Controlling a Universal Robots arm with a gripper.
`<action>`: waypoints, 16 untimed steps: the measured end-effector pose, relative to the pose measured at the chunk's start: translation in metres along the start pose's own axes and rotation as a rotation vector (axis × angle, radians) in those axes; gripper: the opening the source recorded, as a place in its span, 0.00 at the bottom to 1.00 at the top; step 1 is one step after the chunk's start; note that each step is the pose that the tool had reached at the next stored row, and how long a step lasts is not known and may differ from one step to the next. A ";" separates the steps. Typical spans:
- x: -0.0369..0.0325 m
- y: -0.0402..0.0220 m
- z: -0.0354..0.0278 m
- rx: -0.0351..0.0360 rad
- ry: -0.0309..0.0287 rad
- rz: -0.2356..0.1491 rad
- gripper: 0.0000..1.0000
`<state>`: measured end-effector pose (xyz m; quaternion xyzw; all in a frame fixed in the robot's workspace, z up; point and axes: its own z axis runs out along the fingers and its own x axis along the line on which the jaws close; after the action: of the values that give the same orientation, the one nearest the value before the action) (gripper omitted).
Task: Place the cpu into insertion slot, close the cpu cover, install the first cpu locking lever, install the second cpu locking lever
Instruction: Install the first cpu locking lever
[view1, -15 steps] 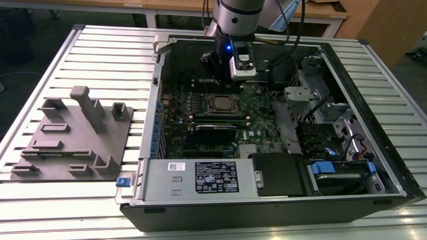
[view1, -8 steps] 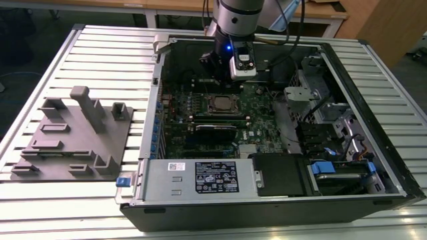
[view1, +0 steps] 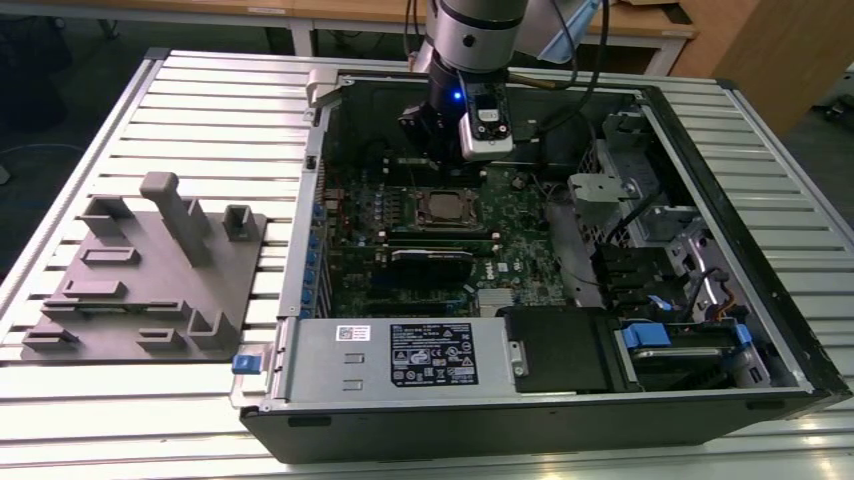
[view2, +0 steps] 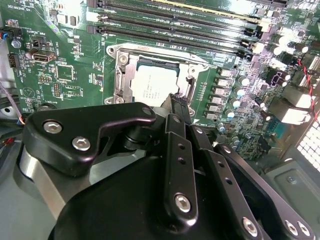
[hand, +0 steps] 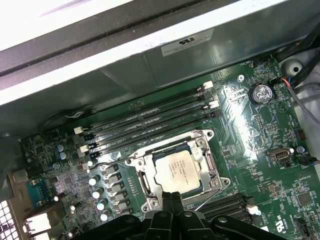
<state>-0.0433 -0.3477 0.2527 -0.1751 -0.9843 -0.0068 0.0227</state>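
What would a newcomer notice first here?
An open computer case lies on a slatted table, the arm reaching into it from above. In both wrist views the cpu sits in the insertion slot, framed by the cpu cover, with the shut gripper at its edge. A grey fixture block lies at the exterior view's left.

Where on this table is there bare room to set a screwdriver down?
Widest bare slats: the table beyond the grey fixture, on the exterior view's left of the computer case. A narrower strip runs in front of the fixture. Inside the case it is crowded, the gripper near the cpu.
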 end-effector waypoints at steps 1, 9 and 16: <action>0.0000 0.0000 0.0000 0.0001 0.0000 0.000 0.11; 0.0000 0.0000 0.0000 0.0000 0.0000 0.000 0.11; -0.0003 -0.0007 0.0001 -0.0002 0.0005 -0.028 0.11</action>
<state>-0.0433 -0.3484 0.2527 -0.1613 -0.9866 -0.0072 0.0229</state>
